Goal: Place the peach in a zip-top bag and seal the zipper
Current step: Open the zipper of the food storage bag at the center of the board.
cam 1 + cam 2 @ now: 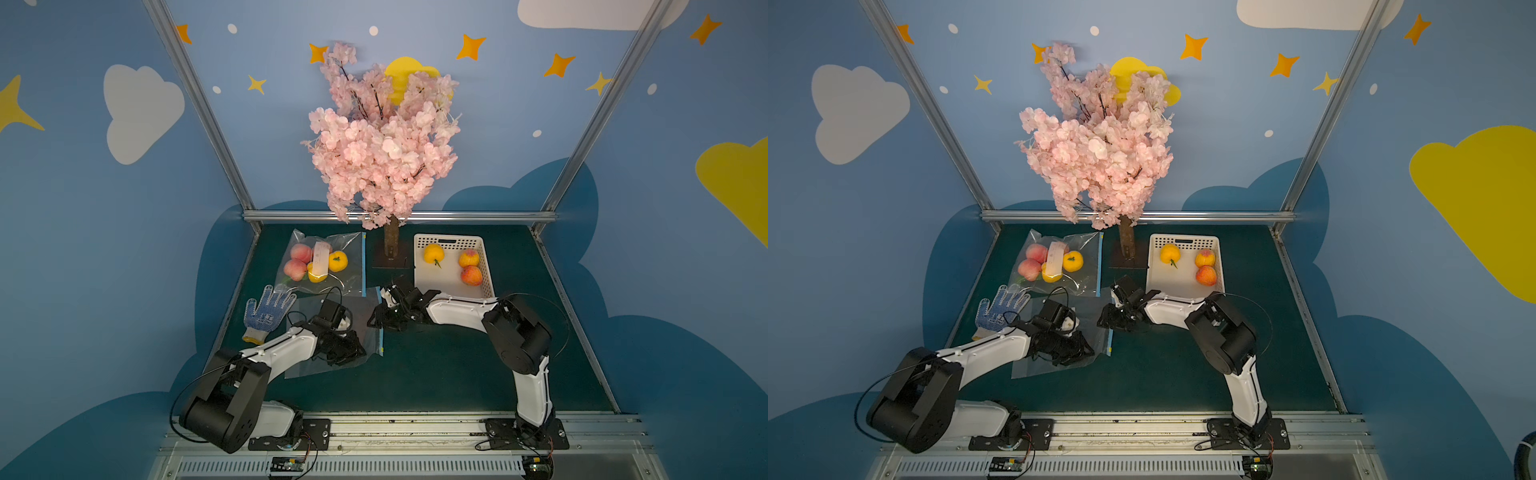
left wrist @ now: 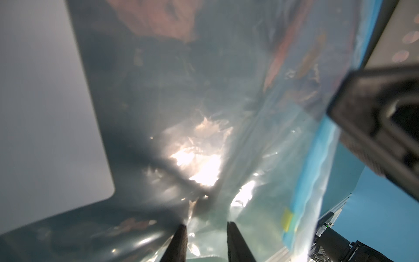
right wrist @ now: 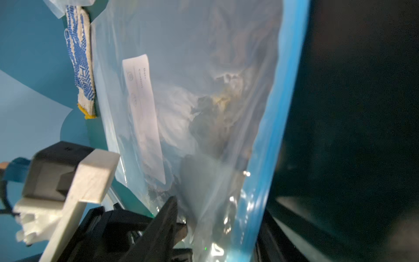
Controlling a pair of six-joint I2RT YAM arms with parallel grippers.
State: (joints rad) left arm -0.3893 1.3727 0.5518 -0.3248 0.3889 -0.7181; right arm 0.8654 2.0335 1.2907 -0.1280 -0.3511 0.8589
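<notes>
Left claw (image 2: 207, 224) stands over the clear, flat plastic zip-top bag (image 1: 362, 306). Its fingers are parted by a narrow gap. In its wrist view the film is crumpled just ahead of the tips, and I cannot tell whether any film is caught. Right claw (image 1: 376, 321) sits at the bag's edge, over the blue zipper strip (image 1: 381, 345). Its wrist view shows the strip running between two dark fingers set well apart: released, nothing clenched. The bag lies on the dark green tabletop (image 1: 436, 365), zipper edge on the side toward the right arm.

Task fruit: a round orange-pink peach (image 1: 471, 275) rests in the white perforated plastic basket (image 1: 449, 239) at the back right, well apart from the bag. A second peach (image 1: 469, 258) sits just beside it. A round yellow-orange fruit (image 1: 433, 253) lies toward the basket's other side.

A second clear bag (image 1: 349, 249), at the back left, contains pink and orange fruit. A white knitted glove with blue dots (image 1: 268, 311) lies left of the flat bag, fingers pointing away from the arms. A pink blossom tree (image 1: 382, 145) stands at the back, between the filled bag and the basket.
</notes>
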